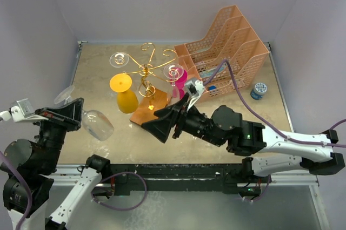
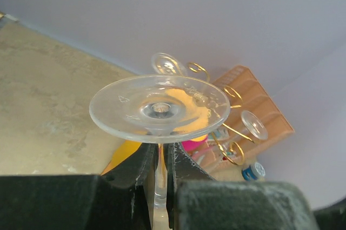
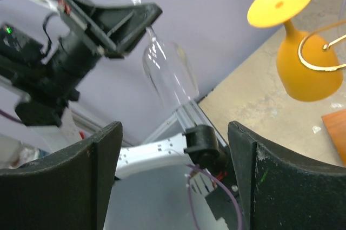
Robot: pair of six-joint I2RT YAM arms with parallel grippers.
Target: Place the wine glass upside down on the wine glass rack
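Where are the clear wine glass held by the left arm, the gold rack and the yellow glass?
clear wine glass (image 1: 98,126): top view, on its bowl.
gold rack (image 1: 145,114): top view, on its flat copper-brown base.
yellow glass (image 1: 127,101): top view, on its bowl.

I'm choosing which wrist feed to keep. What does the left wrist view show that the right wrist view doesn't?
Only the left wrist view: the peach file organiser, a pink glass and a small blue-and-white tub. Only the right wrist view: the bowl of the clear wine glass, a corner of the copper-brown base of the wine glass rack, and the open right pincer with nothing between its fingers. Both: the left pincer shut on that glass's stem, the yellow glass and the rack's gold wire.
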